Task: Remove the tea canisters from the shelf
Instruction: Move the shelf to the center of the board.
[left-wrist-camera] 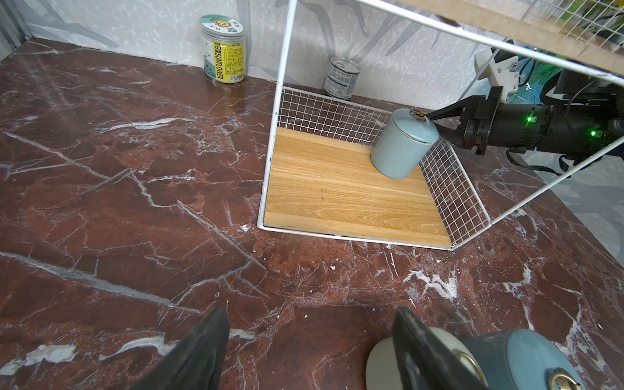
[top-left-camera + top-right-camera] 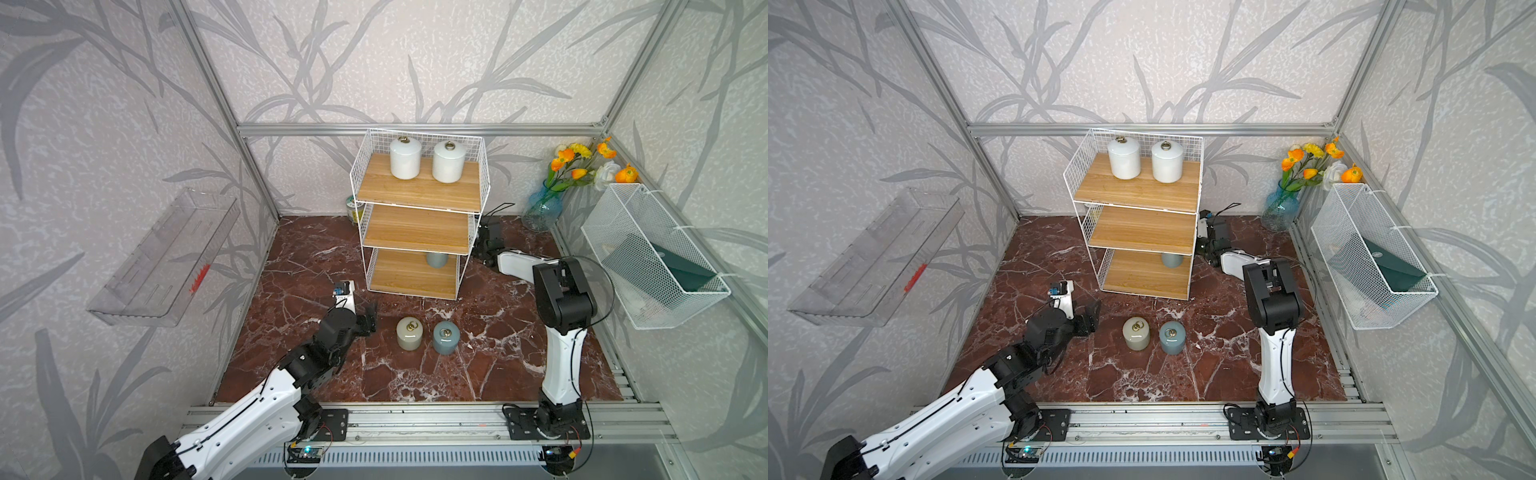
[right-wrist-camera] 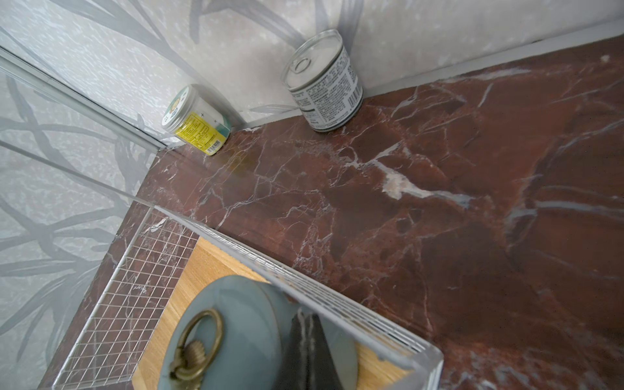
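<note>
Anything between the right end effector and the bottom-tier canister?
Nothing visible. The shut right end effector reaches in over the shelf mesh, with its tips at the lid of the canister.

In both top views the shelf's [image 2: 417, 189] middle tier hides most of the blue-grey canister [image 2: 437, 259] below it. The left wrist view's edge cuts off the beige canister [image 1: 380, 368].
</note>
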`<state>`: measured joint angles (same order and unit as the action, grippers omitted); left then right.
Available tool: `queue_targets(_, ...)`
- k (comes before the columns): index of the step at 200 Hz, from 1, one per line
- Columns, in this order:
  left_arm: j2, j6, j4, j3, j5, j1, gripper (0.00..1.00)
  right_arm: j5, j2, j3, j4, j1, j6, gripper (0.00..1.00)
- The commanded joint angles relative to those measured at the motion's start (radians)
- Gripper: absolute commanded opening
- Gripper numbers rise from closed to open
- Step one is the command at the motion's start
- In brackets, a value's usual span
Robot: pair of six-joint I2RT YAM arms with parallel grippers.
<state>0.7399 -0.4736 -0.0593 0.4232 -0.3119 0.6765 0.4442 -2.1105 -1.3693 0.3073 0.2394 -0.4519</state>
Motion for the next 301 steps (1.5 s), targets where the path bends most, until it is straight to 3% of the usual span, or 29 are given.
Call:
queue_targets(1, 0.004, -0.014, 0.002, -0.004, 0.006, -0.008, 0.78, 0.179, 0.002, 0.035, 0.068, 0.058, 0.024, 0.0)
queue_targets(50, 0.02, -0.019, 0.016, -0.012, 0.016, -0.013, 0.77, 0.361, 0.013, 0.072, 0.103, 0.071, 0.018, 0.0)
queue_targets(131, 0.073, -0.038, 0.059, -0.025, 0.041, -0.023, 0.77, 0.485, 0.106, 0.099, -0.05, 0.149, 0.138, 0.0)
queue_targets(167, 0.101, -0.036, 0.061, -0.011, 0.055, -0.028, 0.78, 0.401, 0.151, 0.166, -0.028, 0.164, 0.149, 0.0)
queue_targets(203, 0.112, -0.031, 0.056, -0.003, 0.06, -0.033, 0.77, 0.328, 0.123, 0.114, 0.009, 0.139, 0.079, 0.0)
queue_targets(245, 0.095, -0.036, 0.031, -0.005, 0.055, -0.036, 0.77, 0.277, 0.022, 0.008, 0.159, 0.059, -0.121, 0.0)
queue_targets(301, 0.071, -0.043, 0.006, -0.009, 0.035, -0.046, 0.77, 0.169, -0.049, -0.204, 0.033, 0.016, -0.086, 0.0)
